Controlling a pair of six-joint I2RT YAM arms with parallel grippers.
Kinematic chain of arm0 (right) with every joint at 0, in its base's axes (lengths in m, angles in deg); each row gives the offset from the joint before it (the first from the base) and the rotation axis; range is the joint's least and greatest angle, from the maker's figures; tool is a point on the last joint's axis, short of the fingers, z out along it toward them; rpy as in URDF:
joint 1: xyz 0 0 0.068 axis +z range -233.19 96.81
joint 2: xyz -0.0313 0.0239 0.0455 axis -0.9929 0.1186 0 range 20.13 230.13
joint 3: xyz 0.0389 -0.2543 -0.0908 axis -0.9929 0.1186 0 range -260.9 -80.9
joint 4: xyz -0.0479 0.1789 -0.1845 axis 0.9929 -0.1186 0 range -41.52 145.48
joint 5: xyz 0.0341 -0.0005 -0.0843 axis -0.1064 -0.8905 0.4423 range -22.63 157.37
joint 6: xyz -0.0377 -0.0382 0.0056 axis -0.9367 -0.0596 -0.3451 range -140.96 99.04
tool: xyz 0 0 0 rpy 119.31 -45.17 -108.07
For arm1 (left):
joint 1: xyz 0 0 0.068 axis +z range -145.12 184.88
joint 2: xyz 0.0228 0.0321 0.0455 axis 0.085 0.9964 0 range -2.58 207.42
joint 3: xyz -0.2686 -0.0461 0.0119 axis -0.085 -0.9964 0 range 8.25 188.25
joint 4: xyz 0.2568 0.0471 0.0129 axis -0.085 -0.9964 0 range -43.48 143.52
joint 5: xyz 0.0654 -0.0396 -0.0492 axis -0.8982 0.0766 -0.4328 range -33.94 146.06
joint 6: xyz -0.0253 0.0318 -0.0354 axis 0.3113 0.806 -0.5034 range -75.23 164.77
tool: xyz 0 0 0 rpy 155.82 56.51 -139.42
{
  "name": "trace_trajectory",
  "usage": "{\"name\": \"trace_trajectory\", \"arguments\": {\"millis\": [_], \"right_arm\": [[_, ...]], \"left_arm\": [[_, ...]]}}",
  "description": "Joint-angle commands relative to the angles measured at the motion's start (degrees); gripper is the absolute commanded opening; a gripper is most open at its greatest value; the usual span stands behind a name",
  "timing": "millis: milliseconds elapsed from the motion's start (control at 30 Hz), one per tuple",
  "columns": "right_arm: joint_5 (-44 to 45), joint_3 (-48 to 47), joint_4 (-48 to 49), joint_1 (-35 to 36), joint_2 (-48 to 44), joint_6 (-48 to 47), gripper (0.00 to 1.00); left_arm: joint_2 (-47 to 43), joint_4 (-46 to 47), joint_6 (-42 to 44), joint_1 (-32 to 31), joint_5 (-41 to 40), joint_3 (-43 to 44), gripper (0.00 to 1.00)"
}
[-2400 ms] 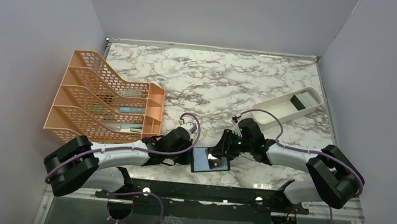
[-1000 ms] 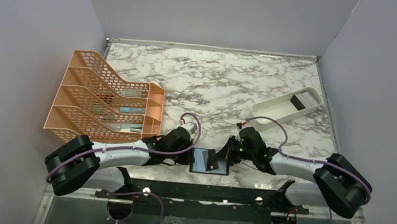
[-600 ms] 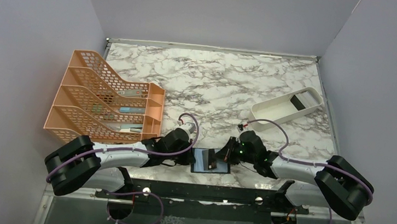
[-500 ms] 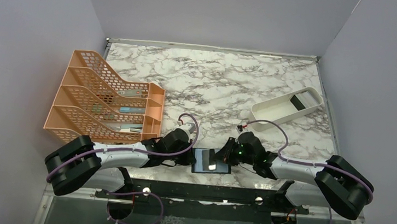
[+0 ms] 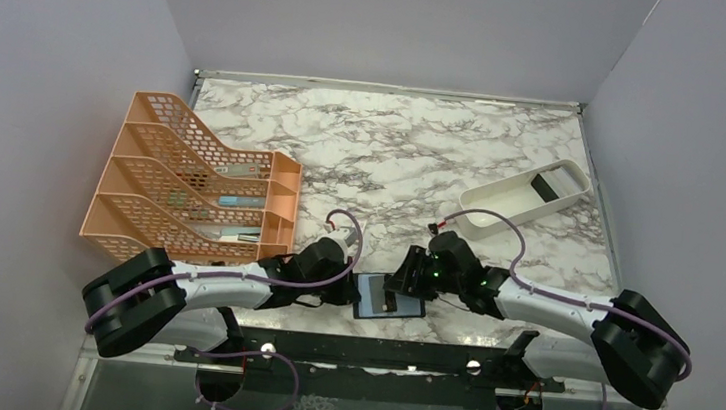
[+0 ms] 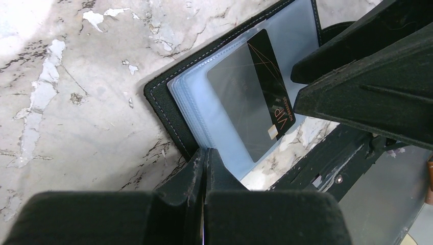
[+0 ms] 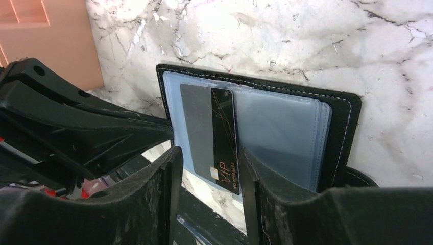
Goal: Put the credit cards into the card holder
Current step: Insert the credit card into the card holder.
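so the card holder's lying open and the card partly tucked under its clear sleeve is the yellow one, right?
No, that card is black, not yellow, and marked VIP; the right wrist view shows it. The rest stands: the card holder lies open, with the card partly under its clear sleeve.

Bright, even overhead light, soft faint shadows; marble table [image 7: 316, 30] washed by glare in wrist views, nearest foreground blurred, overhead view sharp.
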Motion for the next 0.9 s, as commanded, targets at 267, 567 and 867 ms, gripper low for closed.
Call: {"name": "trace_trajectory", "arguments": {"millis": [267,567,867], "right_arm": [[-3.3,-0.3,4.5,1.7,5.6,0.9,0.47],[-5.1,-1.3,9.9,4.1,10.1,2.0,0.36],[-4.5,-0.8,10.0,4.1,10.0,0.4,0.14]], "left_arm": [[-0.4,3.7,-0.5,-0.3,1.4,-1.6,0.00],[0.4,3.7,-0.4,-0.3,1.5,-1.0,0.00],[-2.2,0.3,-0.1,-0.3,0.0,0.3,0.00]]}}
